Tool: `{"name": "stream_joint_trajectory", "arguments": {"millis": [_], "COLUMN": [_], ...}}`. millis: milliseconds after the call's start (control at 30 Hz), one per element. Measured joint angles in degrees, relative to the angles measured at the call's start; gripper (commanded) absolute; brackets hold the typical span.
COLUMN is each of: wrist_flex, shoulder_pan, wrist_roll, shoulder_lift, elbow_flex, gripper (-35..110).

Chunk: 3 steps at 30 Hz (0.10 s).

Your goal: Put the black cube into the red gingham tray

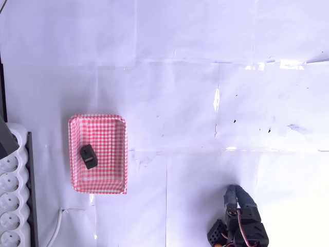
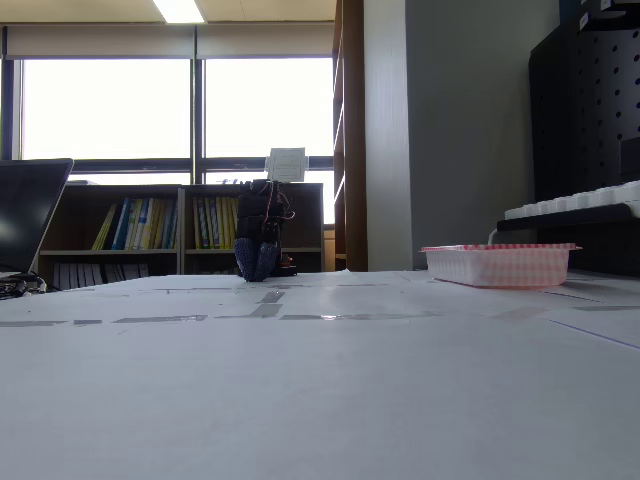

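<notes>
The red gingham tray (image 1: 97,153) lies at the left of the white table in the overhead view. The black cube (image 1: 88,156) rests inside it, left of the tray's middle and slightly tilted. In the fixed view the tray (image 2: 497,264) stands at the right, and its rim hides the cube. My gripper (image 1: 231,190) is folded back at the bottom right, far from the tray, with its jaws together and nothing held. From the fixed view the gripper (image 2: 257,264) points down at the table's far edge.
A white power strip (image 1: 11,198) with a cable lies along the left edge, just beside the tray. A laptop (image 2: 28,212) sits at the left of the fixed view, and a black pegboard (image 2: 585,110) stands behind the tray. White paper sheets cover the table (image 1: 205,103).
</notes>
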Motion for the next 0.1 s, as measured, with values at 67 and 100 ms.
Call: {"name": "stream_joint_trajectory", "arguments": {"millis": [67, 100], "wrist_flex": [0.00, 0.00], "shoulder_pan": [0.00, 0.00], "wrist_roll": [0.00, 0.00], "shoulder_lift": [0.00, 0.00], "elbow_flex": [0.00, 0.00], "gripper": [3, 3]}}
